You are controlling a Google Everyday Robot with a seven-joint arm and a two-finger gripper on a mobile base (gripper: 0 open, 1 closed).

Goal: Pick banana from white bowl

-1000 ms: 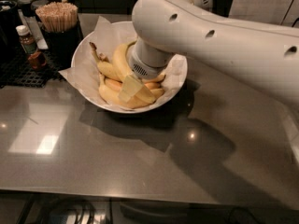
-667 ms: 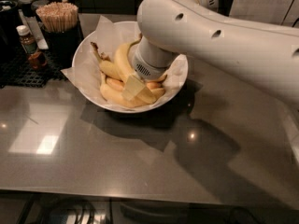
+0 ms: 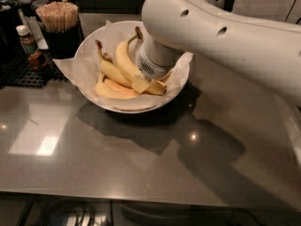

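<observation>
one long curved banana (image 3: 123,59) lies in the crinkly-papered white bowl (image 3: 89,37) beside the hand (image 3: 148,85), grip state unclear.

The arm (image 3: 225,36) is extended from 2 o'clock, with the gripper (image 3: 148,84) held low, just 12 o'clock of centre.

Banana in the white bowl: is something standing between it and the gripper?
Nothing visible does. The gripper is down inside the bowl, right beside the banana, with shorter bananas lying next to it.
</observation>
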